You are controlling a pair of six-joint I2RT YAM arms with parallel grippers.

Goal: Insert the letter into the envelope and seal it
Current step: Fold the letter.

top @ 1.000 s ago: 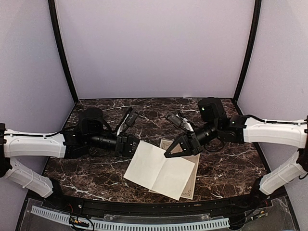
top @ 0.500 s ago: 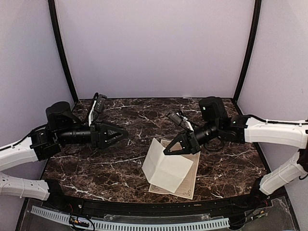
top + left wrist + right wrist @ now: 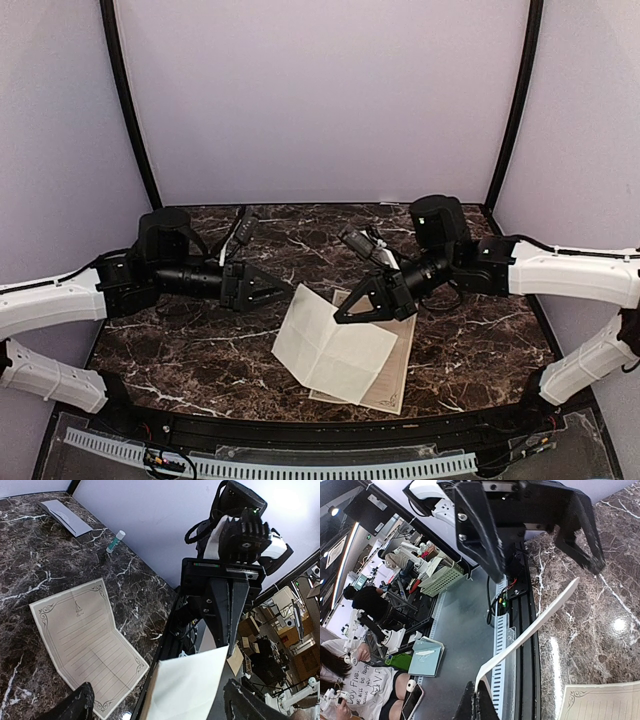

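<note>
the left gripper [image 3: 280,295] hangs well above the dark marble table [image 3: 190,350], left of centre, jaws spread wide and holding nothing; its tips sit just beside the left corner of the top sheet [image 3: 335,345], and i cannot tell whether they touch it; in the left wrist view that sheet [image 3: 190,685] shows between the two open fingers [image 3: 75,710]; the top sheet shows its plain off-white back with fold creases; its near part rests on the sheet beneath and its far edge is raised off the table; the right gripper [image 3: 342,318] is closed tight on that raised edge, reaching in from the right; in the right wrist view the paper [image 3: 530,630] runs edge-on up from the pinched fingers [image 3: 477,705]; the lower sheet [image 3: 395,378] lies flat under it, ruled side up, its ornate border showing along the right and near sides; the envelope [image 3: 65,515] shows only in the left wrist view, flat on the table close to the wall, well apart from both sheets; a glue stick [image 3: 116,541] lies near it, between envelope and lower sheet [image 3: 87,645]
</note>
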